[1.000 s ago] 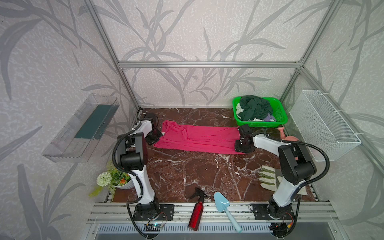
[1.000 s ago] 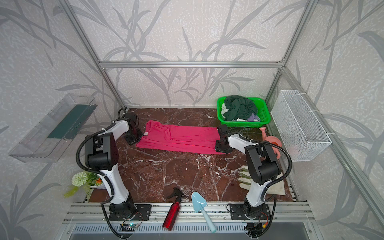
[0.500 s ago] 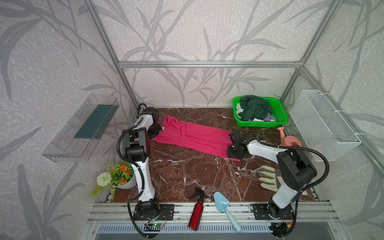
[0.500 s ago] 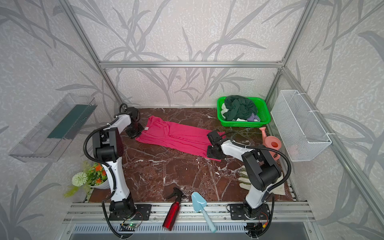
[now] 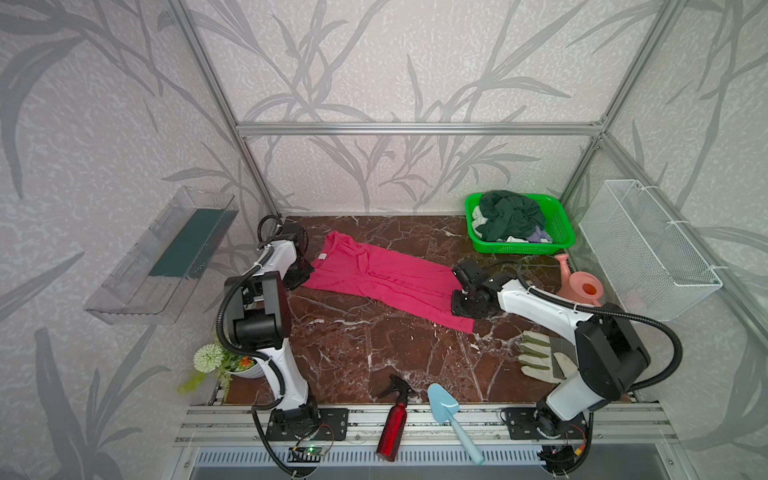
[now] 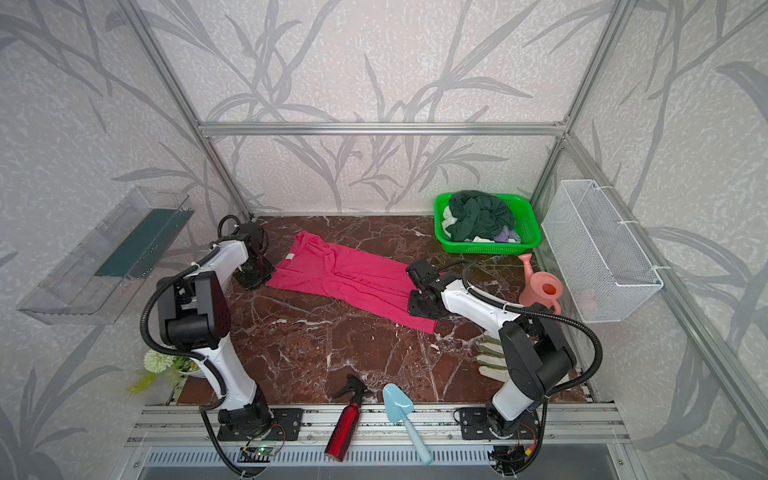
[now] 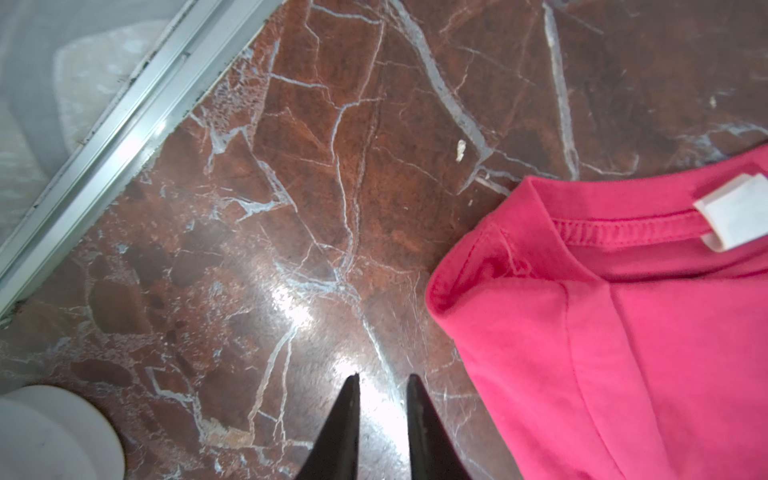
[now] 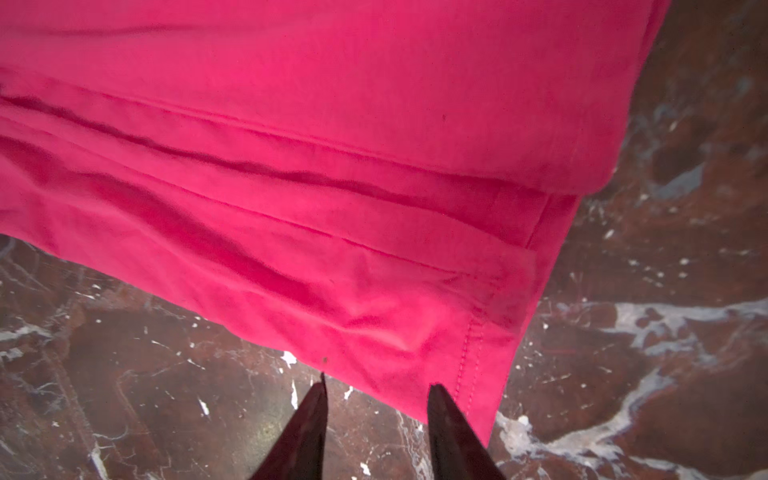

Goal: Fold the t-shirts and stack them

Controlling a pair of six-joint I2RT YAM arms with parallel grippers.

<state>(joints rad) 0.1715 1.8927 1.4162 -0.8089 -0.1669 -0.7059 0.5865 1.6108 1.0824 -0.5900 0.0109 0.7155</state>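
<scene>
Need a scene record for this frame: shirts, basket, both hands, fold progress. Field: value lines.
pink t-shirt: lying on marble table, folded into a long narrow strip, wrinkled, set at a slant
neck label: white, showing at collar end
left hand: open, empty, over bare marble beside collar
right hand: open, at hem corner, nothing gripped
green basket: back right; holds crumpled dark green t-shirt over pale garments
stack: none yet
</scene>
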